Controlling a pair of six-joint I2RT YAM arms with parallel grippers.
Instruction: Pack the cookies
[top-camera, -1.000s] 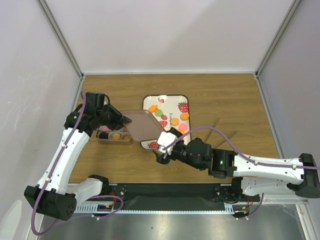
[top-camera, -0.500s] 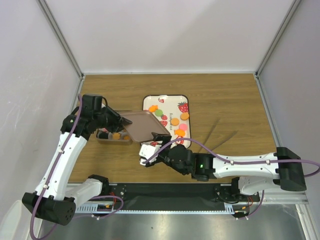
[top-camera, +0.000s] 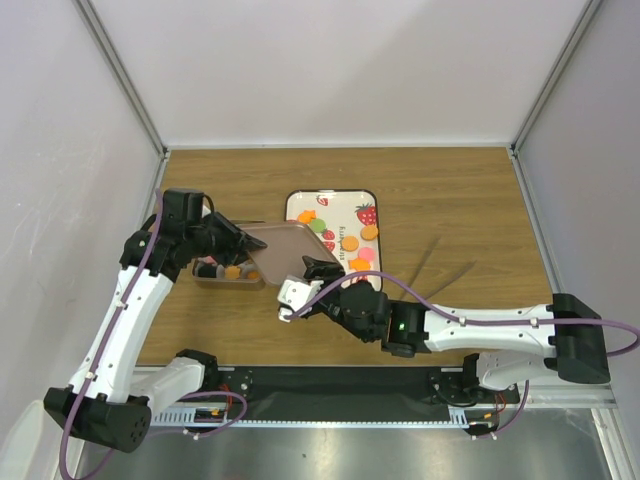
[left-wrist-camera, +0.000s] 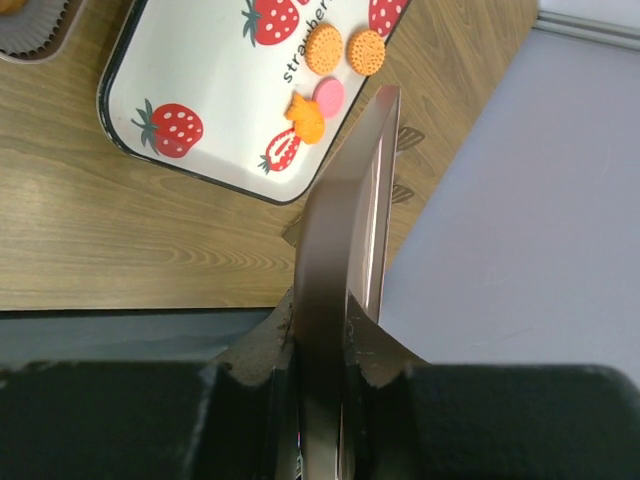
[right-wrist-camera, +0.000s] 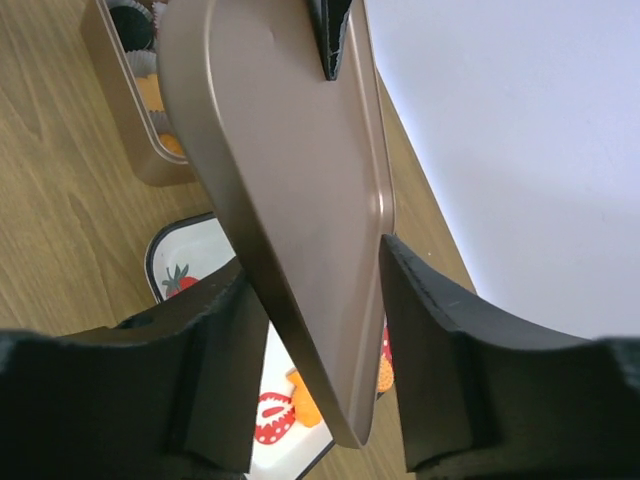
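Cookies (top-camera: 369, 232) in orange, green and pink lie on a white strawberry-print tray (top-camera: 340, 200); some show in the left wrist view (left-wrist-camera: 324, 48). More cookies (top-camera: 232, 271) sit in paper cups in an open brown box (top-camera: 205, 281). My left gripper (top-camera: 243, 240) is shut on the edge of the box's brown lid (top-camera: 285, 252), holding it tilted above the box and tray (left-wrist-camera: 322, 330). My right gripper (top-camera: 312, 275) is open, and its fingers straddle the lid's near end (right-wrist-camera: 315, 270). The lid (right-wrist-camera: 290, 150) fills the gap between the fingers.
The tray (left-wrist-camera: 200, 80) lies in the middle of the wooden table, the box (right-wrist-camera: 120, 70) just left of it. Grey walls close in the table on the left, back and right. The right arm lies low along the table's near edge.
My right gripper has swung left and then up to the lid's near end, and now straddles it. My left gripper has kept holding the lid tilted up.
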